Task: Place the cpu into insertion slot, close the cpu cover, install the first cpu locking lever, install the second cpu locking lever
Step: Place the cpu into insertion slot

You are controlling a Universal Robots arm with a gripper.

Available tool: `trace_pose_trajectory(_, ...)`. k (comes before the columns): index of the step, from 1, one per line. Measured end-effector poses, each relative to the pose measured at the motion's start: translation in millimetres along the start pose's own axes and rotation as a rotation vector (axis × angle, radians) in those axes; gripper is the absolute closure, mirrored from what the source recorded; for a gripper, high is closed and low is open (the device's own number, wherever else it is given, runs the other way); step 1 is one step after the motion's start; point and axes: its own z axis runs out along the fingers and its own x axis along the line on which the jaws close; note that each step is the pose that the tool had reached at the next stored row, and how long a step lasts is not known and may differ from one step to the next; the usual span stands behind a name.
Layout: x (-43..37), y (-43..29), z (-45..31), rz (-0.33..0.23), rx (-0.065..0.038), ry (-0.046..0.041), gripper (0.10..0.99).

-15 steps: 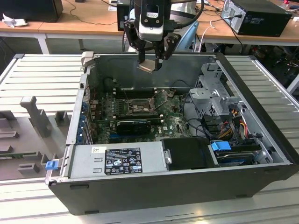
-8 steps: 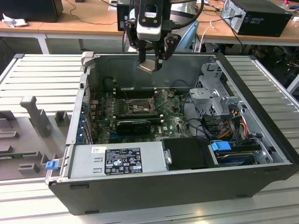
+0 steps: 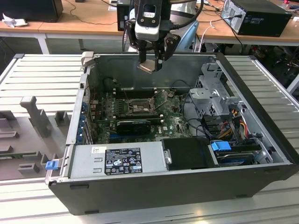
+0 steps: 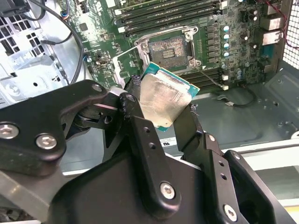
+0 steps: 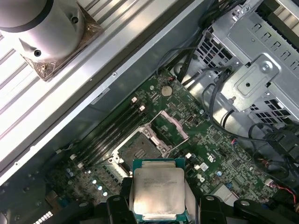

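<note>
Between the fingers [image 4: 138, 119] of the gripper [image 3: 150, 64] sits the cpu [image 4: 166, 100], pinched by two opposite edges with its silver top showing in both wrist views. Well below the fingers, and apart from the chip, the slot [image 5: 139, 148] lies bare. The cover [image 5: 174, 125] is swung up at the slot's side, and a thin lever [image 4: 210, 77] looks unlatched. By my reading the chip is only in transit over the case: seating it, closing the cover and setting both levers are not yet done.
</note>
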Motion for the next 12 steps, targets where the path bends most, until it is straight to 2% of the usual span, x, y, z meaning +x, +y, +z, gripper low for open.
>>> trace_pose_trajectory(12, 0.0, -0.1, 0.6, 0.071, -0.001, -0.0063, 0.561)
